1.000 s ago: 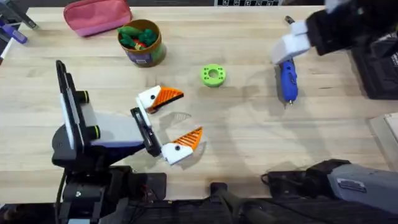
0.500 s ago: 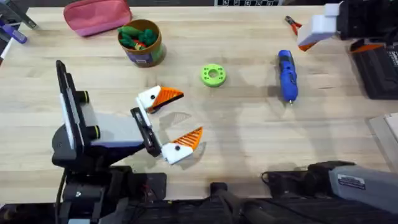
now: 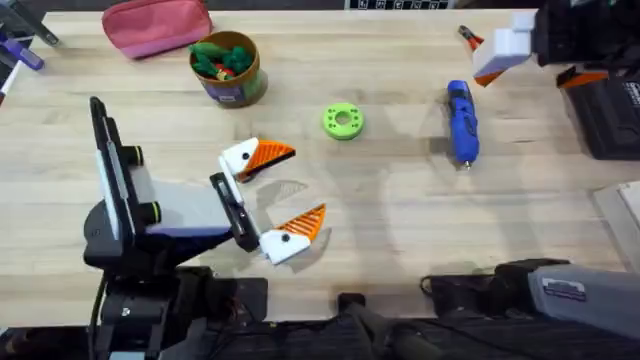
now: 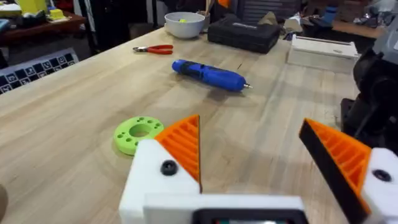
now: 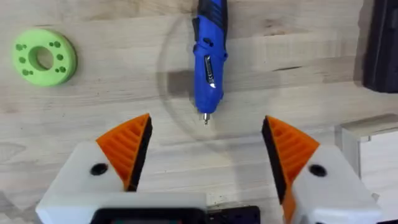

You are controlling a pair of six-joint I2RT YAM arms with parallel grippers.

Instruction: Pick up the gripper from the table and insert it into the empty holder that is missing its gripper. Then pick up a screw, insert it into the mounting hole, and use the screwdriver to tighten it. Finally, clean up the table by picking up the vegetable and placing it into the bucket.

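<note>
On the pale wooden table [image 3: 400,230], the left gripper [image 3: 283,195] rests with its orange-tipped fingers spread wide, a bright green ring-shaped disc [image 3: 343,121] at its one o'clock, the blue pen-like powered screwdriver [image 3: 462,122] lying free farther right, and the right gripper [image 5: 205,155] gaping wide above it.

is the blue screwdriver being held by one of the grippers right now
No, the screwdriver lies flat on the wooden table, clear of the right gripper, whose orange-padded fingers stand wide apart and empty.
</note>
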